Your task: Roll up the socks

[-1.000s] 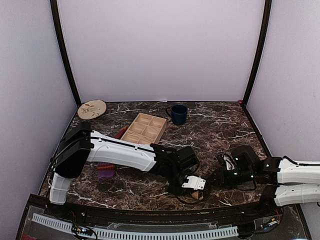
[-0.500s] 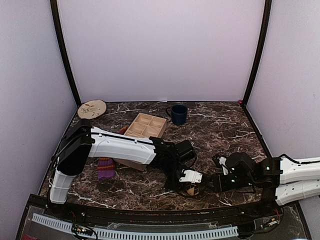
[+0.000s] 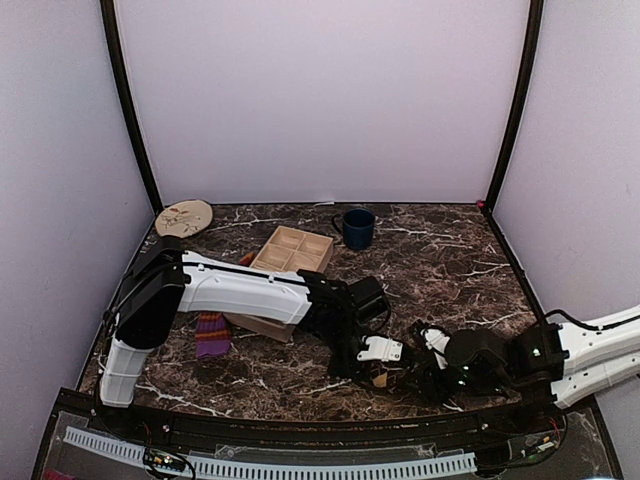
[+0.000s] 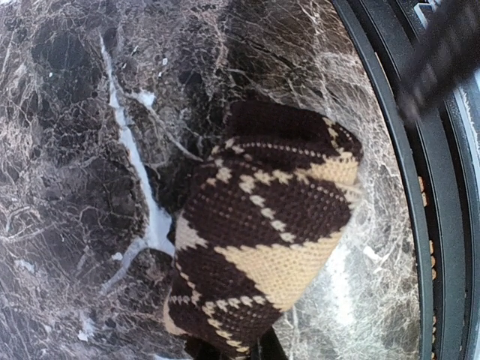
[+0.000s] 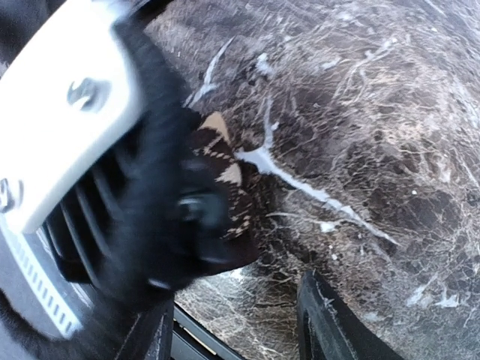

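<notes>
Marbled desk; my left claw grips the brown sock, right claw spread alongside. They may collide, spilling it.

High rear view over table, wrist views close, sharing argyle sock

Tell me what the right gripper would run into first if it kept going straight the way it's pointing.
Most likely the argyle sock, bunched just ahead of the right gripper. The left gripper sits right against it, and blur hides depth, so that could come first.
</notes>
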Action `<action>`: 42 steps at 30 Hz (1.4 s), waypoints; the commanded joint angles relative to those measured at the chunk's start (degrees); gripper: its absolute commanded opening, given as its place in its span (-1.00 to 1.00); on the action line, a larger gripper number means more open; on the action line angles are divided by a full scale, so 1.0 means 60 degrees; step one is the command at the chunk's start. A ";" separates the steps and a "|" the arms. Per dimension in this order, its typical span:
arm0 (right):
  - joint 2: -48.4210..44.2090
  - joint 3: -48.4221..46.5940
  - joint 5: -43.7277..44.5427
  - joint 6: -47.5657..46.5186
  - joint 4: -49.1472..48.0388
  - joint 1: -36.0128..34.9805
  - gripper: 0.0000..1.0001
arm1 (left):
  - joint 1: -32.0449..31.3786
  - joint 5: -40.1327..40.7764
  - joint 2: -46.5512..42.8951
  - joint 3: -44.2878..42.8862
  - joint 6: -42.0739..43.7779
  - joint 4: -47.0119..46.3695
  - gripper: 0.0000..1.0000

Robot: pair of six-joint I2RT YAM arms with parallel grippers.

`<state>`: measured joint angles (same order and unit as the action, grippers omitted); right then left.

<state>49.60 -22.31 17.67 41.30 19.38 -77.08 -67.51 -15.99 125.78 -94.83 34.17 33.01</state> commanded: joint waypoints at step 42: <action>0.0104 -0.1203 0.5078 0.1535 0.0750 -0.1388 0.10 | 0.1281 -0.0513 -0.1625 -0.0103 -0.1202 0.0523 -1.00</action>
<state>50.76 -28.42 45.67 49.28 24.29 -85.01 -60.25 -20.69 122.34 -96.71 28.18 37.21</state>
